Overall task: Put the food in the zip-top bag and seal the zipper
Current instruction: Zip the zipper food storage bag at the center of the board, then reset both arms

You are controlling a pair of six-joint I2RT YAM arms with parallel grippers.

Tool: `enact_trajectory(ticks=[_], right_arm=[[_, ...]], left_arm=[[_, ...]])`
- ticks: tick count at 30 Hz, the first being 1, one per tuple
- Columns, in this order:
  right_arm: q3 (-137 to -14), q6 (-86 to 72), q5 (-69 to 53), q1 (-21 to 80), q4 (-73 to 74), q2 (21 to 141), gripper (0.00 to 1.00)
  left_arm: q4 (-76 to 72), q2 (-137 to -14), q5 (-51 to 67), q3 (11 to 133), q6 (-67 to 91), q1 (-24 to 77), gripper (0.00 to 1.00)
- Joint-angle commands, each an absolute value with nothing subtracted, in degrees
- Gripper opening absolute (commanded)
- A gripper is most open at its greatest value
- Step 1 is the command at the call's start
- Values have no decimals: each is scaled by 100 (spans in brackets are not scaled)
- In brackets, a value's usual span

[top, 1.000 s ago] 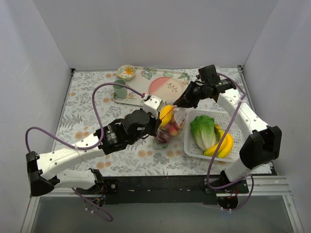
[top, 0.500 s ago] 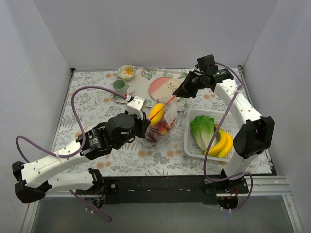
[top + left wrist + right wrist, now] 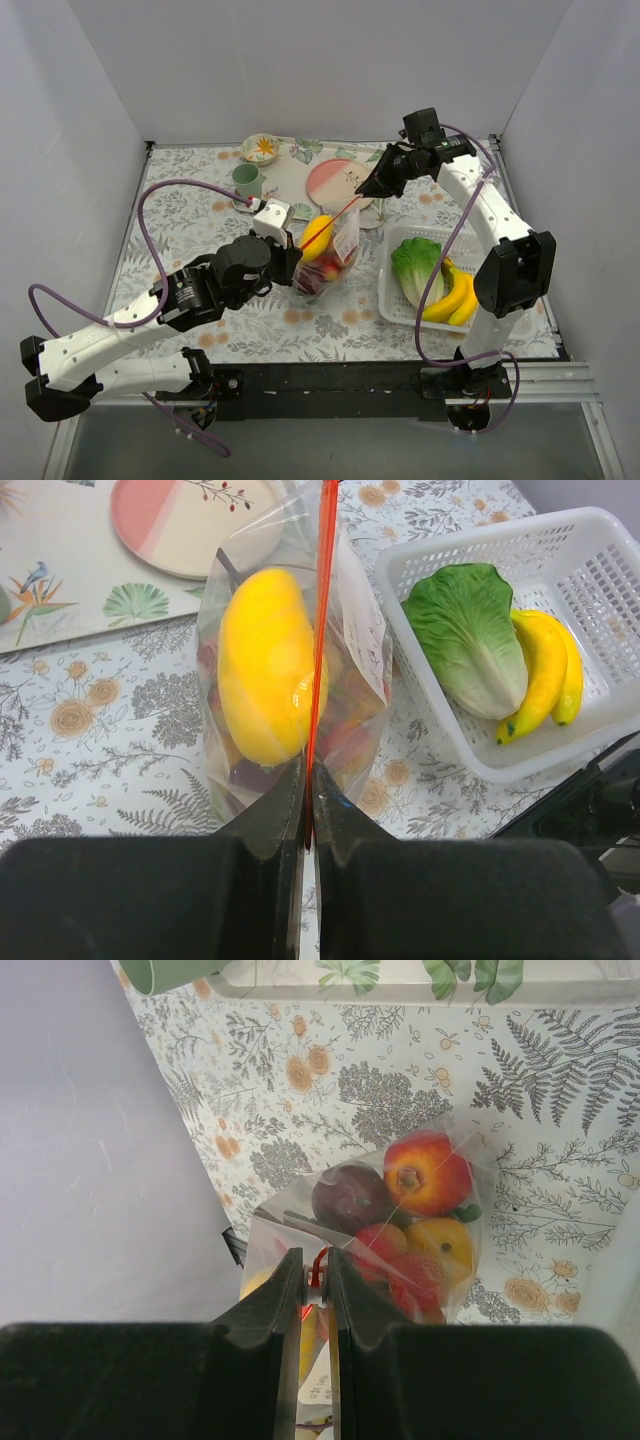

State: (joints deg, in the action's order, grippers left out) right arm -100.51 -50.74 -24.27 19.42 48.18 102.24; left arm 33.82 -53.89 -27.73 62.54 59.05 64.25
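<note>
We note left jaws clenched on the zipper at its near end, right jaws pinching the far end. Zip-top bag stretched between them, food inside, beside white basket.

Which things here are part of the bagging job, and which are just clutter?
Job: bag; fruit inside it; zipper; left gripper and right gripper, both pinching the zipper.
Clutter: basket holding lettuce and bananas; tray; plate; cup; bowl.
</note>
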Motion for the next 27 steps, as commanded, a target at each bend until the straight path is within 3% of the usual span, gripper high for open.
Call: enact_trajectory(ticks=[1,17,18,19,21,22,23,25,26,27], right_arm=[[-10415,-4825,-1652,1723,4447,10389,1],[-10530,-4466,-2205,2646,3947,10565,1],[-10503,-4343,-2241,2637,3938,10564,3],[-10477,-4237,-2267,2619,3946,10556,5],[-10363,-3861,-2250,2540,3981,10503,21],[-10319,-3763,-2198,2505,3990,10477,28],[-10249,-3623,-2197,2444,3947,10355,46],[-10090,-3271,-2084,2400,3850,10187,73],[-10046,-3174,-1970,2373,3815,9978,96],[-10029,-3095,-1864,2373,3771,9871,99]], left_arm=[[3647,-4984,-2944,6302,5985,6460,0],[3709,-5598,-2865,6758,6213,6460,0],[3709,-5668,-2839,6811,6223,6460,20],[3718,-5843,-2821,6855,6231,6460,30],[3692,-6011,-2725,6996,6275,6451,38],[3657,-6107,-2699,7048,6301,6442,58],[3630,-6282,-2690,7118,6345,6425,71],[3534,-6450,-2488,7312,6504,6285,98],[3490,-6608,-2357,7365,6565,6180,98],[3454,-6688,-2147,7478,6739,6031,98]])
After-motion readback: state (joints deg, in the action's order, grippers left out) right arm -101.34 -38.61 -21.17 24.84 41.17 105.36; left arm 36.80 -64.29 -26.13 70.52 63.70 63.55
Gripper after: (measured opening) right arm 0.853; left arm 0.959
